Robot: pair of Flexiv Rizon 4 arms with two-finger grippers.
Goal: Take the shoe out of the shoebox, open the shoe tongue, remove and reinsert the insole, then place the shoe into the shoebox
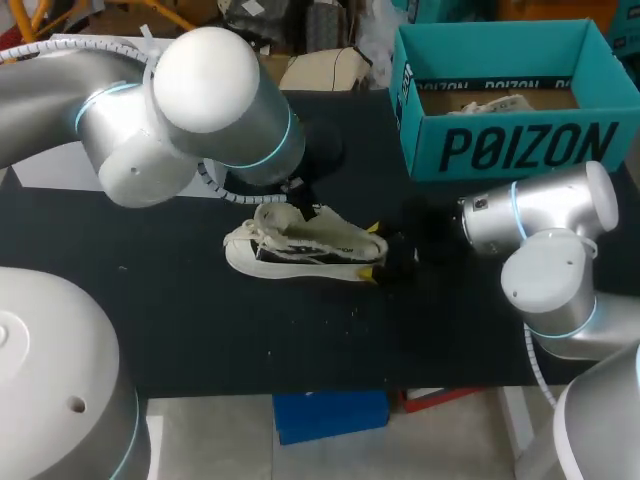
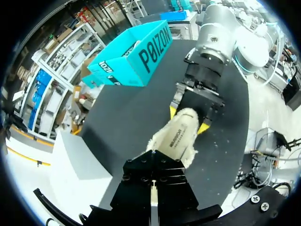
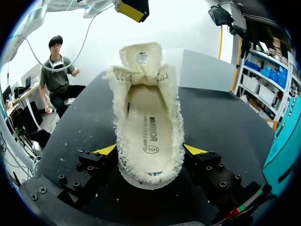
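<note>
A cream canvas shoe [image 1: 305, 245] lies on its sole mid-table, toe to the left, its tongue [image 3: 141, 56] standing up and the insole [image 3: 148, 134] showing inside. My right gripper [image 3: 150, 149] holds the heel, with a yellow fingertip [image 3: 106, 149] pressed to each side; the left wrist view also shows that gripper [image 2: 189, 118] clasping the heel. My left gripper [image 1: 295, 190] hangs just above the tongue, mostly hidden by its arm. One yellow fingertip [image 3: 131, 8] of it shows a little above the tongue with a gap between. The teal shoebox [image 1: 520, 145] stands open at the back right.
A pale grey block [image 1: 50, 165] sits at the table's back left edge. Another cream shoe lies inside the shoebox. Bare black tabletop [image 1: 300, 340] stretches in front of the shoe.
</note>
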